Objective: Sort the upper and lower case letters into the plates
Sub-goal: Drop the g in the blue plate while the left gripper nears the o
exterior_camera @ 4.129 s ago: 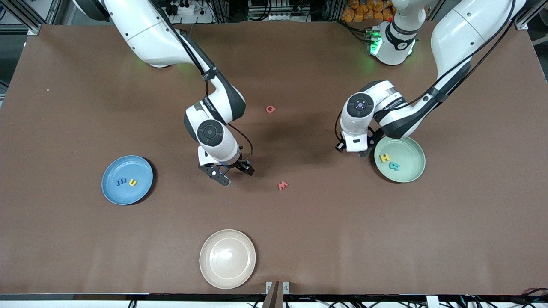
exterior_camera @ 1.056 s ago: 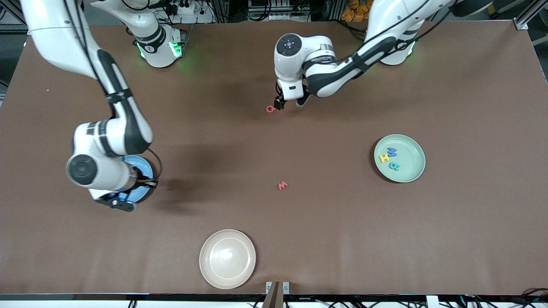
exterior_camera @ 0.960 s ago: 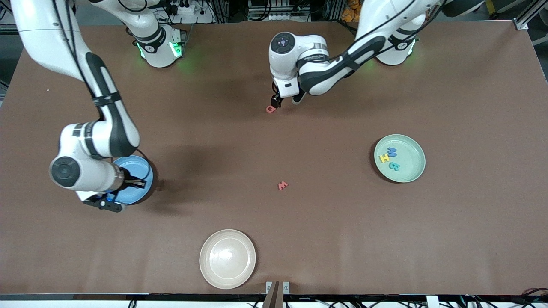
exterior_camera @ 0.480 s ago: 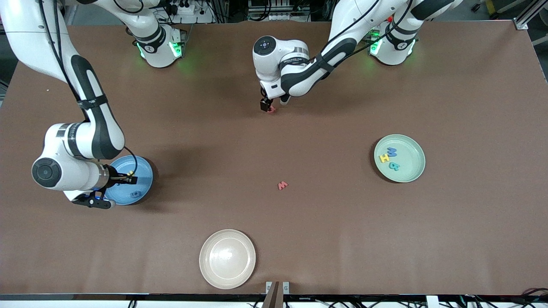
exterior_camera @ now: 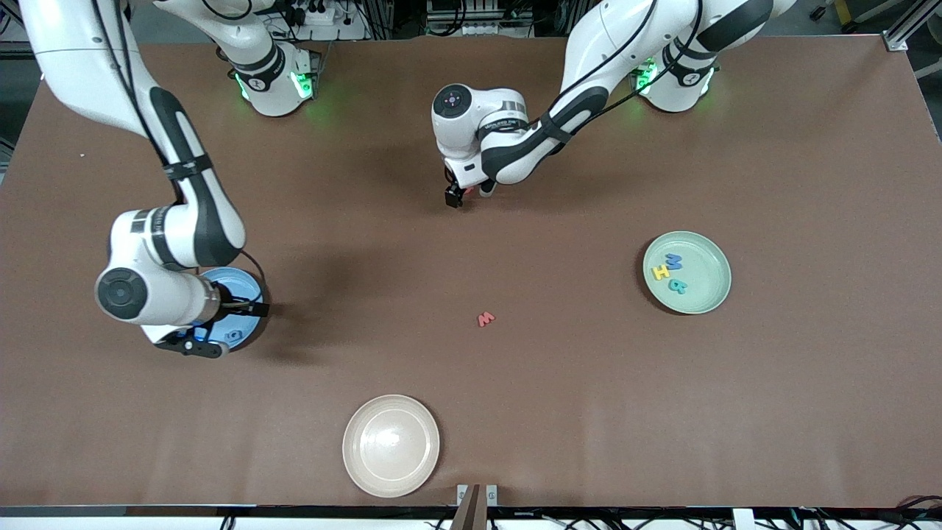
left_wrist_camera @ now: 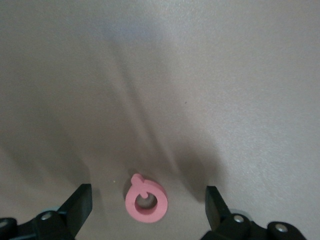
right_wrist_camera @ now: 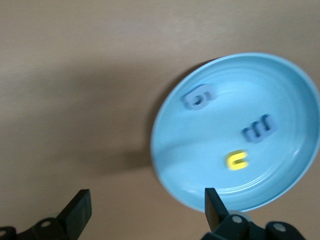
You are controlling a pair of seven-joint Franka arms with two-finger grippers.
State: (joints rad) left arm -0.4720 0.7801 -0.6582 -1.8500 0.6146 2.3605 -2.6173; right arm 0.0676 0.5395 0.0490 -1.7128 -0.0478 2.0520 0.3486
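Left claw wide, low over red Q, which lies flat on the table between the fingers, well apart from the green plate. Advice: centre, descend, pinch across the ring. Q near-round, no clear long axis; tail points away from the claw. Right claw wide, empty, over blue plate edge.

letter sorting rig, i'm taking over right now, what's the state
Left gripper: open, low over the flat red Q, not gripping it.
Right gripper: open, over the edge of the round blue plate.
Done: blue g, blue m, yellow u in the blue plate; blue M, yellow H, teal R in the pale green plate.
Left: Q; red w, loose mid-table.
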